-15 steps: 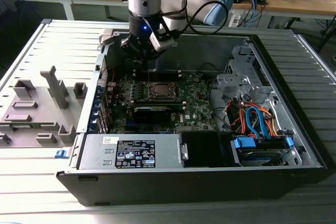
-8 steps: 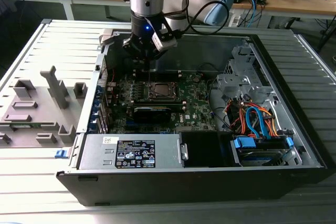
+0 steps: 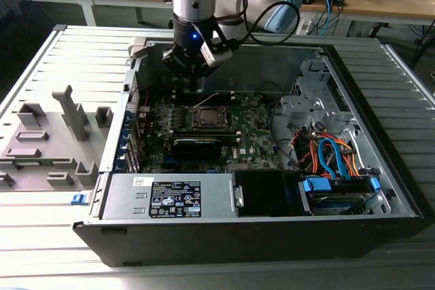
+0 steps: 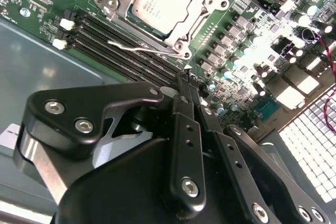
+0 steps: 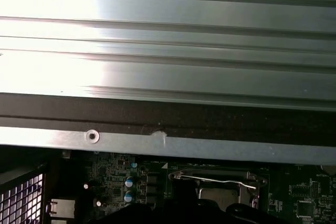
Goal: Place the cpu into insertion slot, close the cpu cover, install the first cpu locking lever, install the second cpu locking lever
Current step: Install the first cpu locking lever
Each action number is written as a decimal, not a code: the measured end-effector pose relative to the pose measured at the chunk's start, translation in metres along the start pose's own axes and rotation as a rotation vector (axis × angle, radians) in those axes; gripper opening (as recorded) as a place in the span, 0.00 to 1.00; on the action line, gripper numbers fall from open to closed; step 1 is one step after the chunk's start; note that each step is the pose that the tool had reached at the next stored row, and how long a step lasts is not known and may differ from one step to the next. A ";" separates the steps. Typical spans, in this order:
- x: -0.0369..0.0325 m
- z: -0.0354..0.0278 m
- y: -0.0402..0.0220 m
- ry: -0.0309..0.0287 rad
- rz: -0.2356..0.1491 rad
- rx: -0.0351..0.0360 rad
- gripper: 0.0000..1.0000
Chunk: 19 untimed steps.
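The cpu (image 4: 160,1) lies in the insertion slot (image 3: 209,117) on the green board, its pale metal top showing through the window of the cpu cover (image 4: 203,10), which is folded down over it. A thin silver locking lever (image 4: 137,50) stands loose along the socket's side, and in the exterior view the lever (image 3: 206,100) slants up off the socket. My gripper (image 4: 185,77) hangs just beside and above the socket, over the memory slots, fingers shut with nothing between them. The gripper (image 3: 192,81) sits toward the case's back wall in the exterior view. The socket (image 5: 220,188) shows under the case wall.
The open computer case (image 3: 224,236) surrounds the board. Its back wall (image 5: 168,66) is close behind the gripper. Black memory slots (image 4: 100,32) run beside the socket. A power supply (image 3: 170,198) and drive bay with orange and blue cables (image 3: 333,157) sit in front.
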<state>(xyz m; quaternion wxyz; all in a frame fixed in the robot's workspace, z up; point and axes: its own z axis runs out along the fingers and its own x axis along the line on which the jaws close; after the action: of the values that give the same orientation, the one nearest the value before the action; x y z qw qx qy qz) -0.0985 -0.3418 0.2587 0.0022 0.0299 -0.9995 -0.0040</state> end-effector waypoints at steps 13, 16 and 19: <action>-0.0009 0.0028 -0.0001 0.0002 0.000 0.0000 0.11; -0.0009 0.0038 -0.0001 0.0003 0.000 0.0001 0.11; -0.0009 0.0048 -0.0001 0.0002 0.000 0.0000 0.11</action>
<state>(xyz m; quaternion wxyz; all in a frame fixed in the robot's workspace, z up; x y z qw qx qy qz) -0.0976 -0.3418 0.2539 0.0023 0.0299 -0.9995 -0.0040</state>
